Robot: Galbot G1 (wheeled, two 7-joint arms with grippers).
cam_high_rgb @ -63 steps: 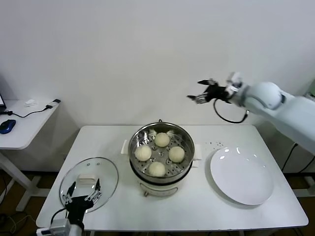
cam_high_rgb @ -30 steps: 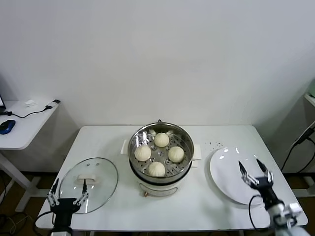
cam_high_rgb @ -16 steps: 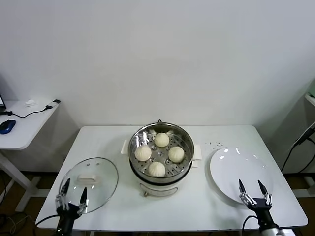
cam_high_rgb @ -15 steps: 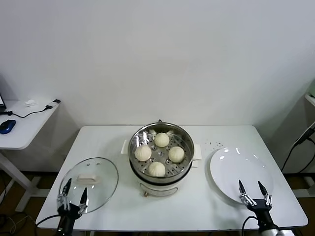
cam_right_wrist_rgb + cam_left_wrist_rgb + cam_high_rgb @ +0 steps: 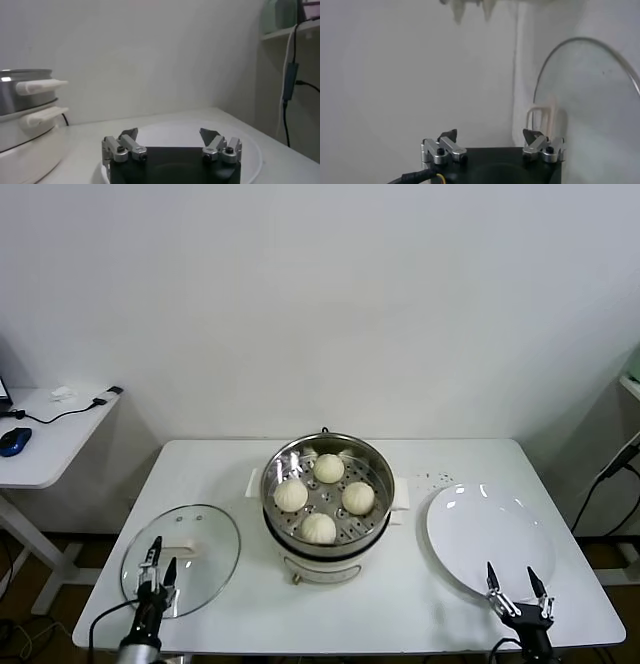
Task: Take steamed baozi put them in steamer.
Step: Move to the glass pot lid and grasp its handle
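Several steamed baozi (image 5: 319, 527) lie on the perforated tray inside the steamer (image 5: 371, 455), a shiny steel pot on a white base at the table's middle. My left gripper (image 5: 156, 561) is low at the front left edge, over the near rim of the glass lid, open and empty. My right gripper (image 5: 516, 586) is low at the front right edge, by the near rim of the white plate, open and empty. In the left wrist view the left gripper (image 5: 491, 135) holds nothing. The right gripper (image 5: 169, 134) in its own view holds nothing, and the steamer (image 5: 22, 100) shows at one side.
A round glass lid (image 5: 205, 529) with a white knob lies flat at the front left. A flat white plate (image 5: 490, 524) sits bare to the right of the steamer. A side desk (image 5: 45, 439) with a mouse stands far left. The lid (image 5: 590, 95) fills part of the left wrist view.
Both grippers have sunk lower, the right one toward the table's front edge. The right arm came down earlier from high at the back right. The baozi and steamer have not moved.
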